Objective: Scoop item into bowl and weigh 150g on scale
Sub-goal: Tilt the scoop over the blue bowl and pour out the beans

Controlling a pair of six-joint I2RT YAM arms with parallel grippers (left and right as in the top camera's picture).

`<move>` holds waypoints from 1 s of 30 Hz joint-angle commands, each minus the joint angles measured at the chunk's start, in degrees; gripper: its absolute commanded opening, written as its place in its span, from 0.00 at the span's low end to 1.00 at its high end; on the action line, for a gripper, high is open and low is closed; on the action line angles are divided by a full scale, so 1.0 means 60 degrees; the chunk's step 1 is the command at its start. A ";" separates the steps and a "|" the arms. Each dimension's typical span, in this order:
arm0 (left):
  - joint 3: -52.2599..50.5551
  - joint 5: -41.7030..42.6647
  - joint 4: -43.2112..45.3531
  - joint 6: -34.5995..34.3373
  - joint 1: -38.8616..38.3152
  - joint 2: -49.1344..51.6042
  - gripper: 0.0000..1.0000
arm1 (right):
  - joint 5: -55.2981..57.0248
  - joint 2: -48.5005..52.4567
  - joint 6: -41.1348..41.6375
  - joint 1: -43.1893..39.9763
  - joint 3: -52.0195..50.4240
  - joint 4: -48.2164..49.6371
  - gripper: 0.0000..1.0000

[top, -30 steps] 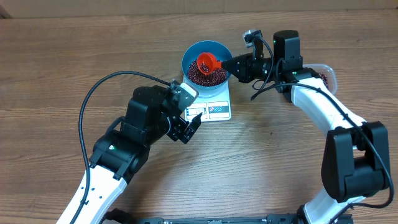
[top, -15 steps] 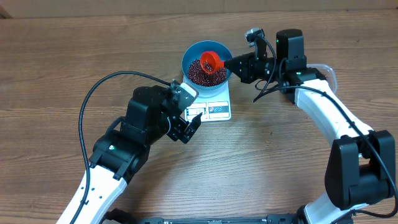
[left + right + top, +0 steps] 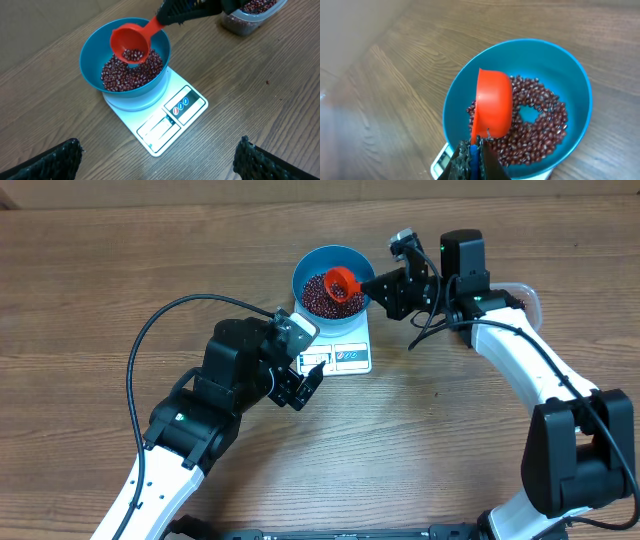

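The blue bowl (image 3: 310, 265) stands on the white scale (image 3: 345, 355) and holds a layer of dark red-brown beans (image 3: 322, 300). My right gripper (image 3: 372, 283) is shut on the blue handle of a red scoop (image 3: 340, 281), which hangs tilted over the bowl. The left wrist view shows a few beans still in the scoop (image 3: 130, 42), above the bowl (image 3: 92, 55) and scale (image 3: 172, 117). From the right wrist, the scoop (image 3: 494, 102) is tipped on its side over the beans (image 3: 540, 130). My left gripper (image 3: 305, 385) stands open and empty by the scale's front edge.
A clear plastic tub (image 3: 250, 12) with more beans sits at the far right, behind my right arm (image 3: 525, 300). A black cable (image 3: 150, 340) loops over the table on the left. Bare wooden tabletop (image 3: 420, 440) lies in front of the scale.
The right gripper has turned at the wrist and the scoop has tipped further over the bowl, shifting slightly right. The left arm has not moved.
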 commanded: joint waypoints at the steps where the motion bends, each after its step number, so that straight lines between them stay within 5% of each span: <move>1: -0.0015 -0.0069 0.0022 -0.0142 0.0044 -0.0033 1.00 | 0.0127 -0.0328 -0.0634 0.0069 0.0138 0.0219 0.04; 11: -0.0015 -0.0069 0.0022 -0.0142 0.0044 -0.0033 1.00 | -0.0353 -0.0328 -0.1588 0.0321 0.0138 0.0018 0.04; 20: -0.0015 -0.0069 0.0022 -0.0142 0.0044 -0.0033 1.00 | 0.1206 -0.0328 -0.2743 0.0397 0.0138 -0.0168 0.04; 30: -0.0015 -0.0069 0.0022 -0.0142 0.0044 -0.0033 1.00 | 0.1038 -0.0328 -0.2095 0.0408 0.0138 0.0000 0.04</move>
